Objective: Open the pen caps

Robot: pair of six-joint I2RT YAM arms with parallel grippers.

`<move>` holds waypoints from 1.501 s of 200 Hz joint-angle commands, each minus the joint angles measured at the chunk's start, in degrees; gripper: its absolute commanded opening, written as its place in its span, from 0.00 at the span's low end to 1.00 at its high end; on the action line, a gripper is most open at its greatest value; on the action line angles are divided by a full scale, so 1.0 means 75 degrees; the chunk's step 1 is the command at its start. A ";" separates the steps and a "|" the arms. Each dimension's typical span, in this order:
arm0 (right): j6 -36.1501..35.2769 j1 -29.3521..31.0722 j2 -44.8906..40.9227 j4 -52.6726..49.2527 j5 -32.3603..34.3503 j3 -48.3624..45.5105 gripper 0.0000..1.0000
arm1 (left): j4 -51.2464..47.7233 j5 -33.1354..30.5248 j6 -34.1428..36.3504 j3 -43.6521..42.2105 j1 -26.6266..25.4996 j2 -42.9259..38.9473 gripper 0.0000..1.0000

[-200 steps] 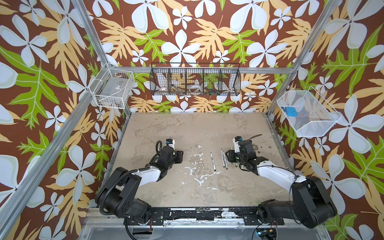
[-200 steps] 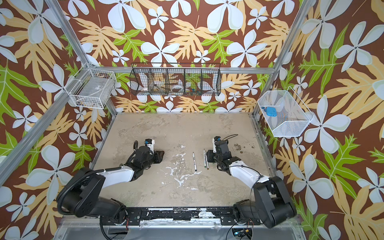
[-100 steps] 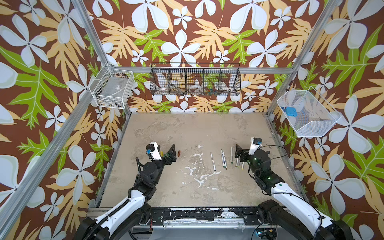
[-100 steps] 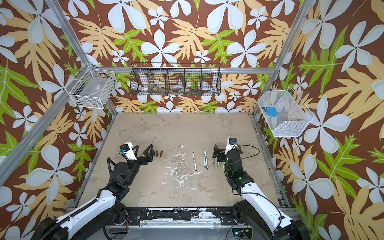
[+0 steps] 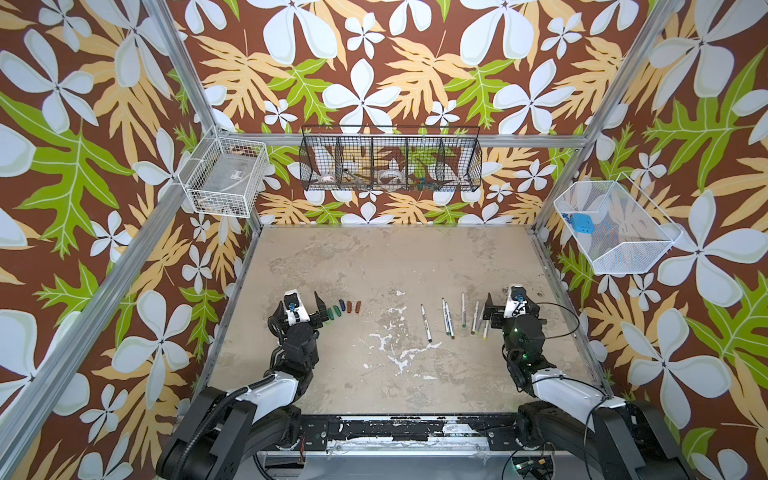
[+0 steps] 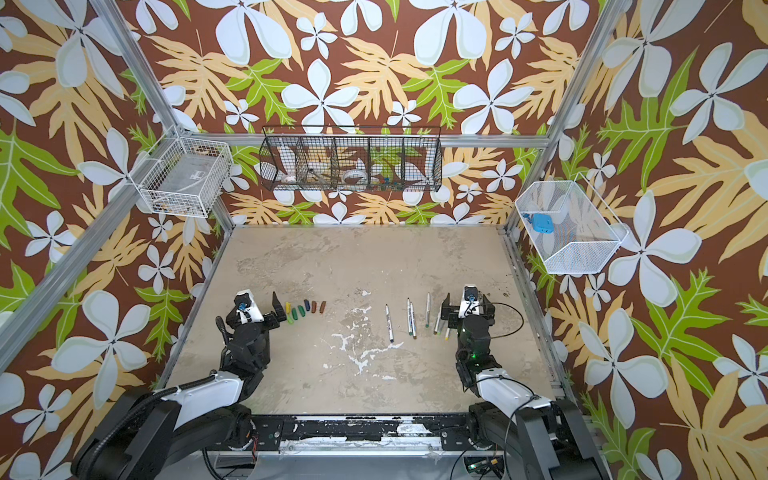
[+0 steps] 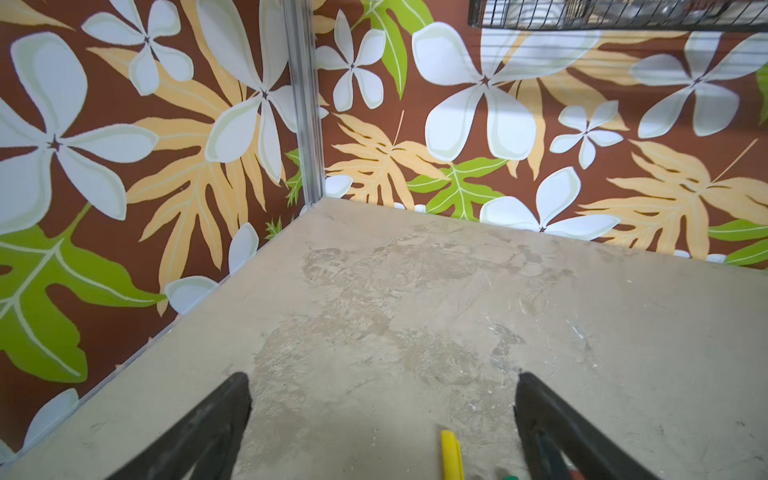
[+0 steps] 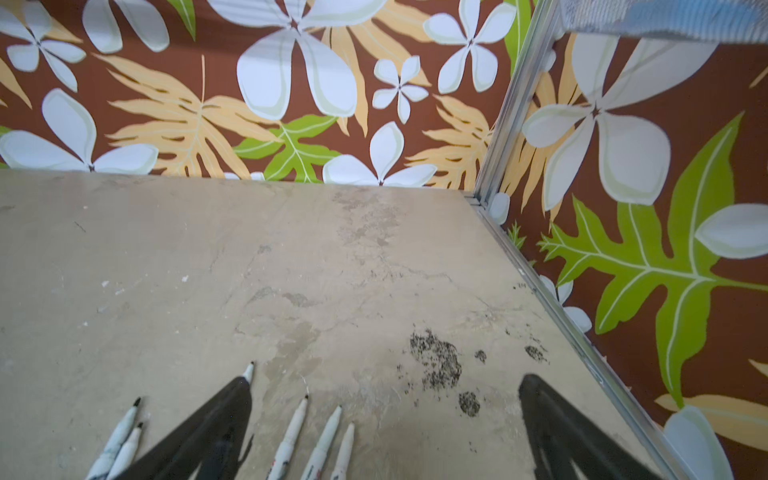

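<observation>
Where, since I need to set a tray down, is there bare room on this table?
The whole far half of the table, beyond caps and pens, is bare. So is the middle strip between caps and pens, down to the near edge. Crowded: caps by the left gripper, pens by the right gripper.

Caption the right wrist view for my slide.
Open fingers over uncapped pens lying side by side on a worn tabletop.

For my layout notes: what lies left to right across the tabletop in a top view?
Left gripper, row of small coloured plastic pen caps, lone slim white marker barrel, cluster of white marker barrels, right gripper.
</observation>
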 commanded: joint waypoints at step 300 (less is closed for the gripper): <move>-0.0054 -0.0830 0.2688 0.2440 -0.1771 0.0423 1.00 | 0.2471 0.1994 0.0163 0.0143 0.1231 0.2220 1.00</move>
